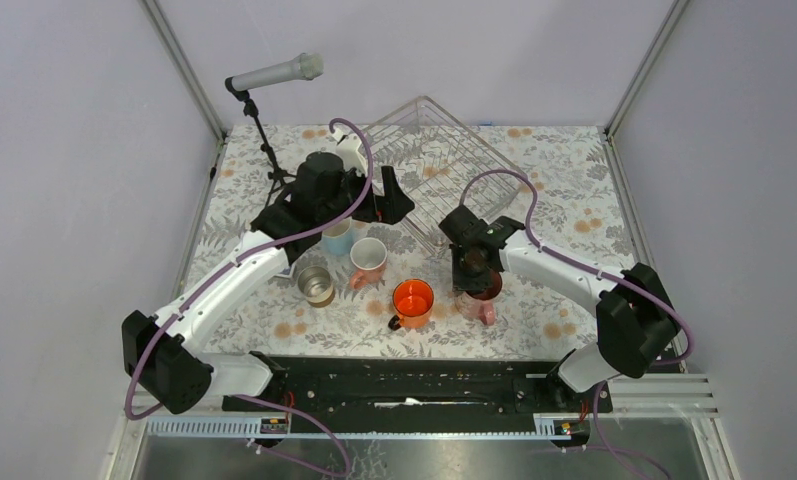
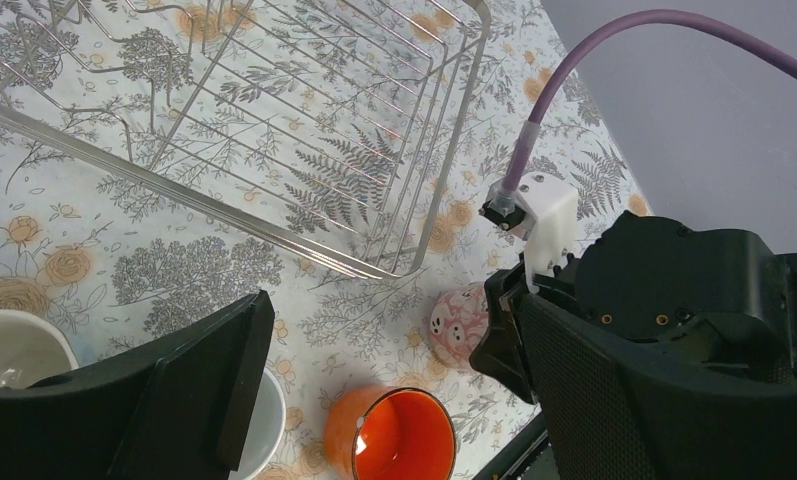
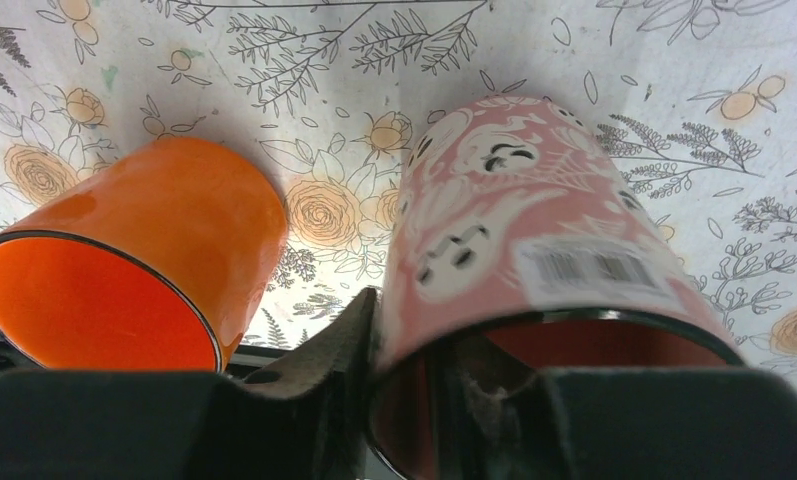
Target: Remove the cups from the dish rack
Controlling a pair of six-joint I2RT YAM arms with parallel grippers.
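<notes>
The wire dish rack (image 1: 436,165) stands at the back centre and holds no cups; it also shows in the left wrist view (image 2: 274,130). My right gripper (image 1: 474,268) is opening at the rim of the dusty-pink mug (image 1: 481,297), one finger inside and one outside (image 3: 339,335). The mug (image 3: 519,225) is upright at table level; contact with the table cannot be told. The orange mug (image 1: 412,299) stands beside it. The salmon-pink mug (image 1: 368,259), light blue mug (image 1: 336,238) and steel cup (image 1: 315,285) stand left of it. My left gripper (image 1: 386,203) is open and empty, above the rack's near-left corner.
A microphone on a black tripod (image 1: 272,75) stands at the back left. Grey walls and metal posts close the table at the sides and back. The arm bases and a black rail (image 1: 404,380) run along the near edge.
</notes>
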